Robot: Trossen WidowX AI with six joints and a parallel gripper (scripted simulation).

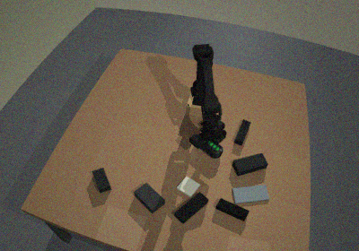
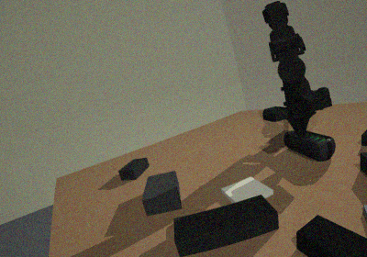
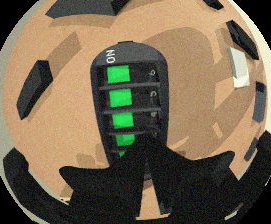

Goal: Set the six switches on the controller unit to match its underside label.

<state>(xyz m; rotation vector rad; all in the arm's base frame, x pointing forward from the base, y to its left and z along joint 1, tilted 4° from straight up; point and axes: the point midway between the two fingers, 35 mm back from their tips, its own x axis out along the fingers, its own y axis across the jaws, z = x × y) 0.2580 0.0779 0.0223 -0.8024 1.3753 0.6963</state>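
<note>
The dark grey controller unit (image 1: 217,152) (image 2: 309,147) (image 3: 130,52) lies on the bench with its switch side up. In the wrist view, switches 6, 5 and 4 show green on the ON side. A fourth green face and a sliver of another show nearer the fingers, which hide the rest of the row. Which rocker ends are pressed is hard to tell. The label underneath is hidden. My gripper (image 1: 209,139) (image 2: 300,130) (image 3: 144,137) is shut and empty, its tips at or just above the unit's near part; contact is unclear.
A white block (image 1: 188,186) (image 2: 253,190) (image 3: 239,66) lies in front of the unit. Black blocks (image 1: 242,132) (image 1: 250,164) and a blue-grey block (image 1: 250,194) lie to the right. Dark blocks (image 1: 101,180) (image 1: 149,197) lie front left, with others (image 1: 191,207) (image 1: 232,210) at the front.
</note>
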